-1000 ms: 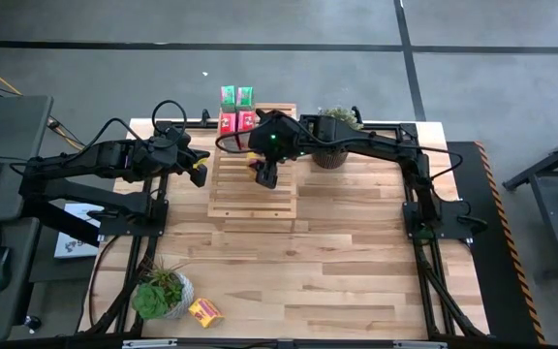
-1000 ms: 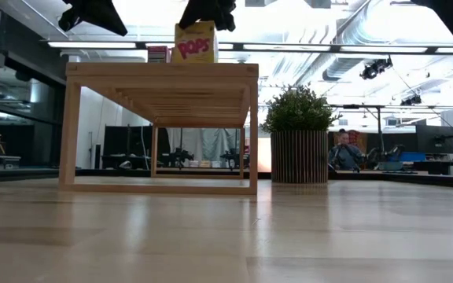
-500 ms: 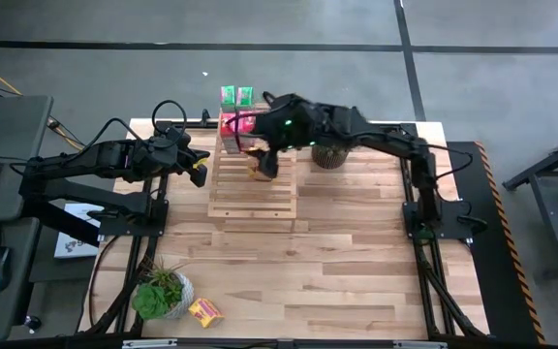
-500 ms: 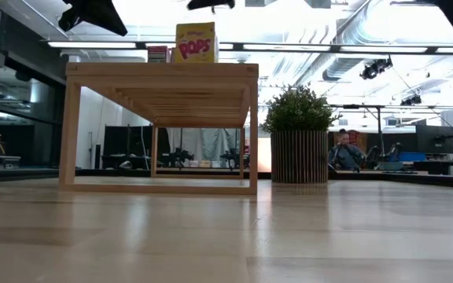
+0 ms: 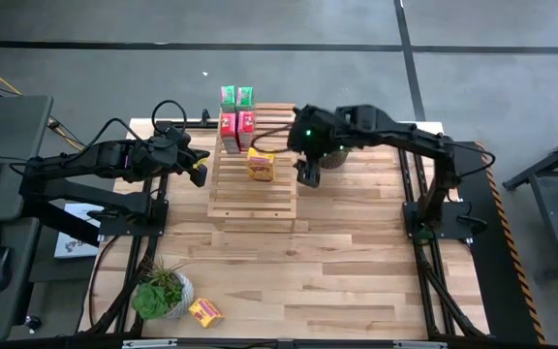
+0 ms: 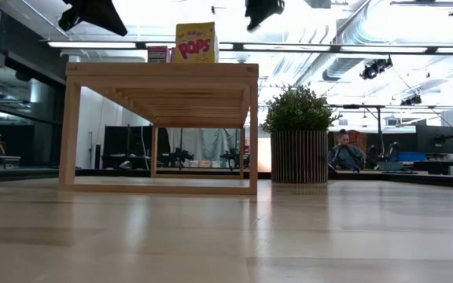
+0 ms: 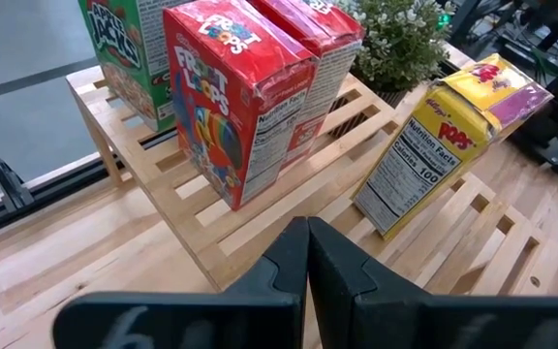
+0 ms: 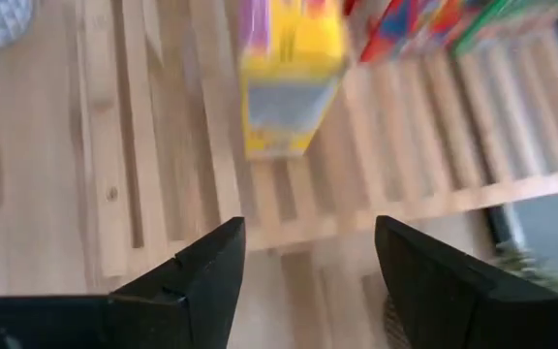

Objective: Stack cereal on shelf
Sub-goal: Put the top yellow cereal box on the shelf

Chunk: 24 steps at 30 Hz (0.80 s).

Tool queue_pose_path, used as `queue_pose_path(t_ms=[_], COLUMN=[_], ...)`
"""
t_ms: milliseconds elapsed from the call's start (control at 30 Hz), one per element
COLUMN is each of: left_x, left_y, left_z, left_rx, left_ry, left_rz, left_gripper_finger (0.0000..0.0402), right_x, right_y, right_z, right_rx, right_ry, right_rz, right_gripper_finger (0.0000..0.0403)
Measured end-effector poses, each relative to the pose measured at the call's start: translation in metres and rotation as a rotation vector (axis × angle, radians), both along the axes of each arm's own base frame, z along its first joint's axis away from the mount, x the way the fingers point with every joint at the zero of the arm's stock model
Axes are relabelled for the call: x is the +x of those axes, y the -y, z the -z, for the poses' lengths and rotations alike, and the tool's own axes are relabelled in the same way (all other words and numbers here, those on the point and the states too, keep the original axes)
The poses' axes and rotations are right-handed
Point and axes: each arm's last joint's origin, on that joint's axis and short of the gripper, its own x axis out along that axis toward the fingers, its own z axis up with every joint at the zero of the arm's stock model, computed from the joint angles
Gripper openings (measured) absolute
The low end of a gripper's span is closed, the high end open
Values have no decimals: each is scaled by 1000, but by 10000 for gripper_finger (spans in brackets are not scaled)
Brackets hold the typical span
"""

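One yellow cereal box [image 5: 261, 165] stands upright on the shelf [image 5: 252, 199], just on the near side of the two red boxes [image 5: 237, 123], with the two green boxes [image 5: 236, 95] beyond them at the far edge; the other yellow box [image 5: 202, 310] lies flat on the table at the near left, beside a small potted plant [image 5: 160, 291] — well apart from both arms.

The right gripper [image 5: 304, 174] hangs just right of the shelved yellow box, fingers spread and empty; the left gripper [image 5: 198, 171] waits off the shelf's left edge, fingers pressed together on nothing. By my reading the next move turns on that loose box: it lies near and left, closer to the left arm, long axis slanted.

Readable print: "POPS" and "Nutrition Facts" on the yellow box, "Froot Loops" on the red, "Apple Jacks" on the green.
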Motion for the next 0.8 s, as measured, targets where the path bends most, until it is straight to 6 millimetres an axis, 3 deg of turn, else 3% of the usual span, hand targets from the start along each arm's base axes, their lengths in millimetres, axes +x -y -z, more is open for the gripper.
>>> queue_pose_path(t_ms=[200, 433, 567, 733, 800], left_x=[0, 0, 0, 0, 0], left_y=[0, 0, 0, 0, 0], left_z=[0, 0, 0, 0, -1], left_rx=[-3, 21, 20, 15, 16], left_ry=[0, -12, -9, -3, 1], left_rz=[4, 3, 2, -2, -3], left_gripper_finger=[0, 0, 0, 0, 0], right_x=[-18, -23, -18, -13, -8], right_y=[-2, -1, 1, 3, 3], right_z=[58, 84, 91, 102, 103], right_rx=[45, 131, 141, 138, 146], right_ry=[60, 379, 439, 409, 430], right_rz=[68, 237, 309, 330, 314], right_gripper_finger=[223, 206, 151, 26, 12])
